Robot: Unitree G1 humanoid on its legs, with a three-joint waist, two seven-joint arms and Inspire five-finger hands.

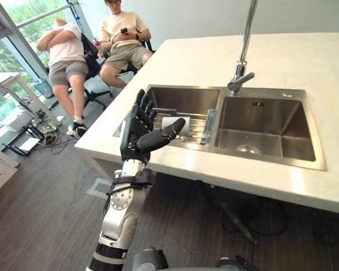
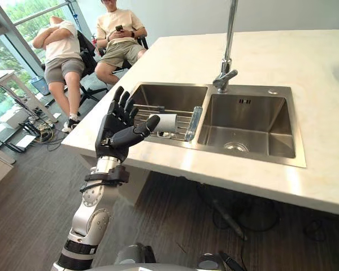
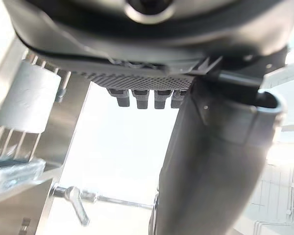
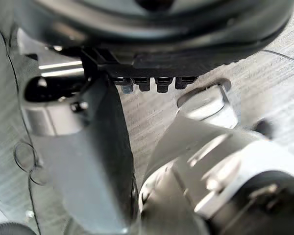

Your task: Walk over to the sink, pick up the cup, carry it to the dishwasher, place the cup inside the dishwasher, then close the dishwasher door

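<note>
Left hand [image 1: 137, 131] is held up just in front of the near edge of the pale countertop [image 1: 305, 56], palm turned toward the sink [image 1: 243, 159], with its fingers straight and fanned apart and the thumb stuck out sideways; it grips nothing. Beyond it, the white cup [image 2: 169, 123] lies on its side on a wire rack [image 1: 195, 121] that sits across the left basin of the steel double sink. From where the head looks, the thumb's tip lines up with the cup, but the left wrist view shows the cup off to one side of the fingers, apart from them. A clear bluish object [image 1: 208, 125] rests at the rack's end against the divider between the basins. The tall faucet [image 1: 243, 62] rises behind that divider, its lever pointing out to the right. Down low, the right hand [image 4: 152, 34] hangs over the wood-grain floor, fingers straight and thumb out, empty. Past the counter's far left corner, two people [image 1: 124, 39] sit in chairs, one holding a phone, the other with arms folded across the chest.
</note>
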